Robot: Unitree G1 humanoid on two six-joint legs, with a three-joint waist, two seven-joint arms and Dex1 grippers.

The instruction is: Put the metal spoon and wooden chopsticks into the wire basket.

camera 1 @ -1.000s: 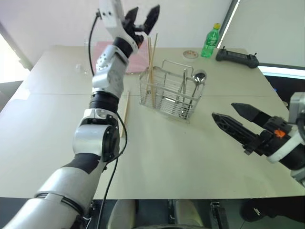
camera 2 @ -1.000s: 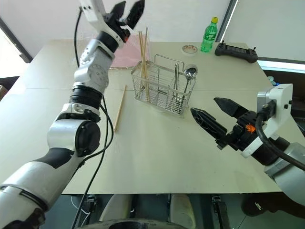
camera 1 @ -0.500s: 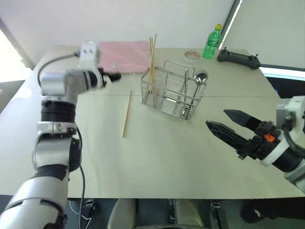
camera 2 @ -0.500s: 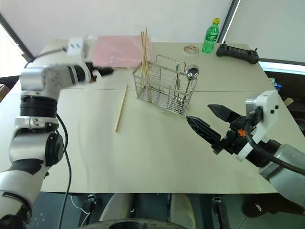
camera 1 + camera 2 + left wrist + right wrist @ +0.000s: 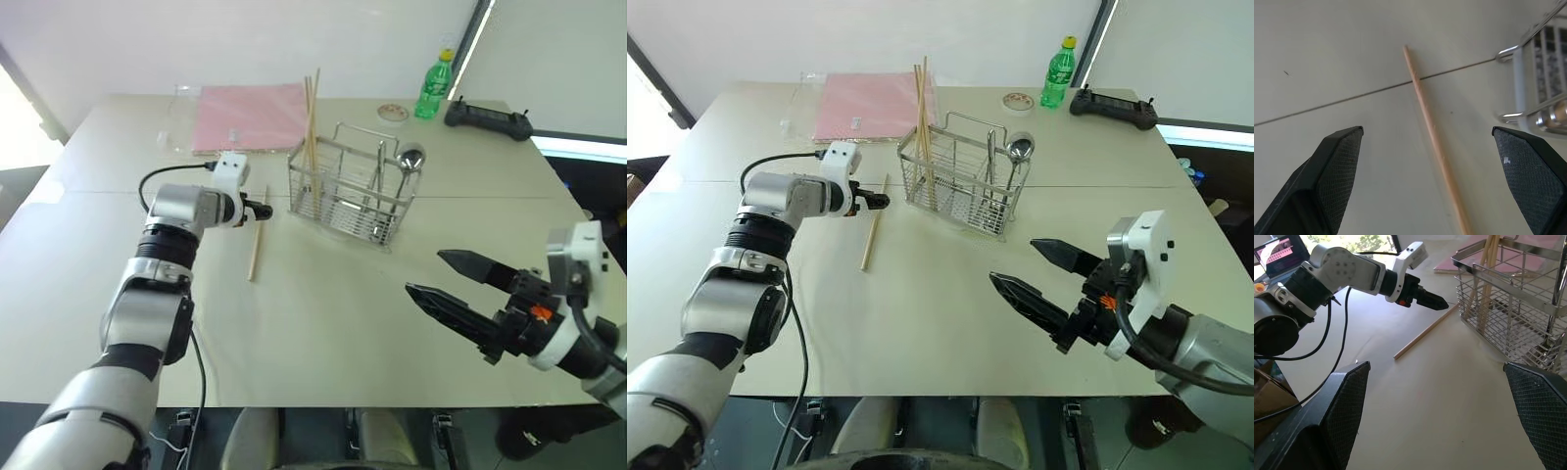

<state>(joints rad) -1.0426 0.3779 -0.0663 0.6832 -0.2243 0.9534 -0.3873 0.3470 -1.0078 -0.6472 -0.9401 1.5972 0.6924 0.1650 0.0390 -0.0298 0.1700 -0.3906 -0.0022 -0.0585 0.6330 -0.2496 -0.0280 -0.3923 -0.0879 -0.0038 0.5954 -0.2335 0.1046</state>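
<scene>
On the pale worktop (image 5: 323, 323) stands the wire basket (image 5: 345, 194), slightly askew, with its loop handle rising above the rim. Several wooden chopsticks (image 5: 312, 117) stand upright in the compartment at the basket's left end, their tips reaching well above the wire. The metal spoon (image 5: 407, 164) stands in the basket's right end, bowl up and handle down among the wires. One loose chopstick (image 5: 258, 238) lies flat on the worktop just to the left of the basket, running roughly front to back across the seam between the two halves of the worktop. The left gripper (image 5: 263, 211) hovers low over the far part of this stick, pointing toward the basket; in the left wrist view its two black fingers (image 5: 1334, 171) are spread wide, one on each side of the stick, and neither touches it. The right gripper (image 5: 460, 286) hangs above the near right part of the worktop, well apart from the basket, its fingers (image 5: 443, 305) also spread and holding nothing. Behind the basket lie a flat pink folder (image 5: 247, 116), a small round lid (image 5: 392, 112), a green bottle (image 5: 434, 84) with a yellow cap and a black controller (image 5: 487, 117) near the far right corner.
</scene>
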